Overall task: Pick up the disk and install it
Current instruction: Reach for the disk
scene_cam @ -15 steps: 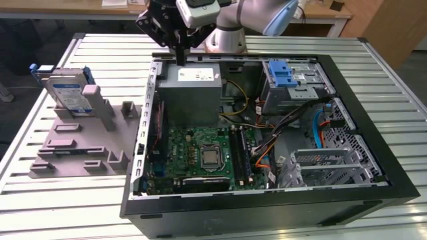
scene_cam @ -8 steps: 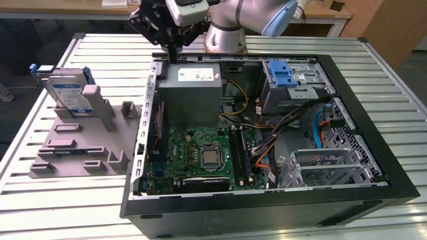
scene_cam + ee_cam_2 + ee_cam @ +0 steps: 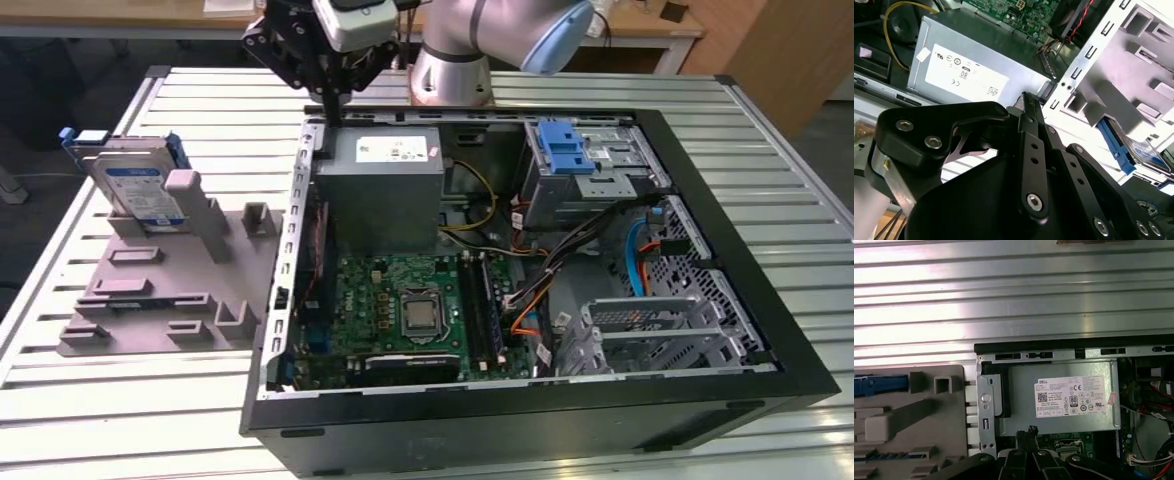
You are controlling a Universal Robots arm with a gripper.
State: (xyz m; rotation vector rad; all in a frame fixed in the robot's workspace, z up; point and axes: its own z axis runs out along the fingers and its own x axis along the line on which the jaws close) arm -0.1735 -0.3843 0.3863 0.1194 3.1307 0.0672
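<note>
The disk (image 3: 138,190) stands upright in a slot of a grey holder block (image 3: 160,290), at the exterior view's left, beside the open computer case. It has a silver body, a white-and-blue label and a blue frame. Its blue edge shows in the first wrist view (image 3: 879,384) and the second wrist view (image 3: 1146,152). My black gripper (image 3: 328,108) hangs over the case's back corner nearest the holder, above the grey power supply box (image 3: 380,190). It is well away from the disk. Its fingers (image 3: 1030,432) are shut with nothing between them.
The open computer case (image 3: 754,270) lies on a slatted metal table (image 3: 120,400). Inside are a green motherboard (image 3: 400,310), loose cables, a drive cage with a blue latch (image 3: 574,150) and a silver perforated cage (image 3: 661,325) at the exterior view's right.
</note>
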